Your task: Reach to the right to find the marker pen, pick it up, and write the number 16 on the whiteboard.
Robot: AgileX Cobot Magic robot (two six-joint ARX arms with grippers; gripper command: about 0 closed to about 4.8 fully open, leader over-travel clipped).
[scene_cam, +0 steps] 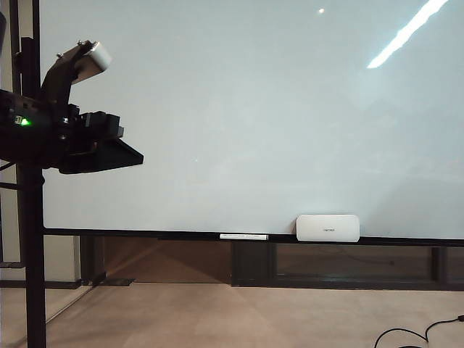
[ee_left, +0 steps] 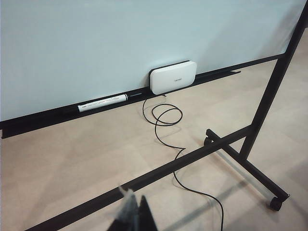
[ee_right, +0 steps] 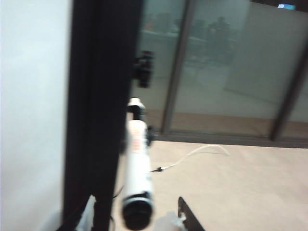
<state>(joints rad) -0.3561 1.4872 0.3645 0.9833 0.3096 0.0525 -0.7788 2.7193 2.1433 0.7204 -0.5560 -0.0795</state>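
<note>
The right gripper (ee_right: 138, 210) is seen in its wrist view with the jaws about half open. Between them, seen end-on and blurred, is the marker pen (ee_right: 137, 163), a slim white barrel with a black collar and orange-red lettering. Whether either finger touches it cannot be told. The pen sits just beside a black metal stand post (ee_right: 103, 96), with the glossy white panel of the whiteboard (ee_right: 33, 96) on the post's far side.

The left gripper (ee_left: 136, 212) is shown by its wrist view with the fingertips pressed together and nothing between them. In the exterior view its arm (scene_cam: 72, 130) hangs at about 9 o'clock, in front of the board's edge.

On the thin black lower rail (scene_cam: 145, 233) a rounded white rectangular eraser block (scene_cam: 328, 228) leans on the board at about 5 o'clock. A white marker pen lies near it at 6 o'clock. A black cable (ee_left: 168, 120) is looped on the tan floor (ee_left: 72, 159) below.
</note>
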